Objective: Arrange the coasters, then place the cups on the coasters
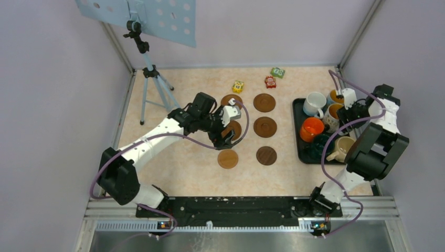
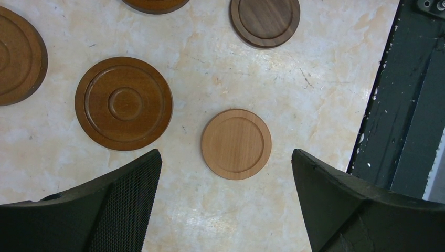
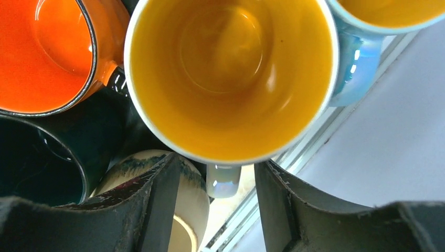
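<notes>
The beige marbled tabletop [image 1: 194, 173] carries everything, with a light-blue perforated panel on a grey tripod [image 1: 152, 86] at its far-left corner, well clear of the work. On the right, a black rectangular tray [image 1: 296, 134] crowds six handled ceramic mugs together: a white mug [image 1: 315, 102] with a light-blue lower part, an orange mug [image 3: 47, 52], a dark green mug [image 3: 31, 173], a beige mug [image 1: 341, 148], a light blue mug [image 3: 362, 58] and a white patterned mug with a yellow-orange inside [image 3: 231, 79]. The right gripper [image 3: 218, 164] hangs over that last mug at the tray's outer side. Its fingers are partly apart, one on either side of the handle with a gap on each side, so nothing is clamped. Going for the handle looks sensible, since the neighbours press too close for a grasp on the body. The beige mug, partly under one finger, seems the likeliest to be knocked. Mid-table, six round brown wooden coasters [image 1: 265, 126] lie in two columns of three, apart from one another and seemingly arranged. The left gripper [image 2: 225, 157] hovers above the left column, fingers spread wide and holding nothing, with a pale coaster [image 2: 236, 144] below between them and a ringed mid-brown coaster [image 2: 124, 103] beside it. Three small coloured packets [image 1: 270, 81] sit beyond the coasters, out of the way.
</notes>
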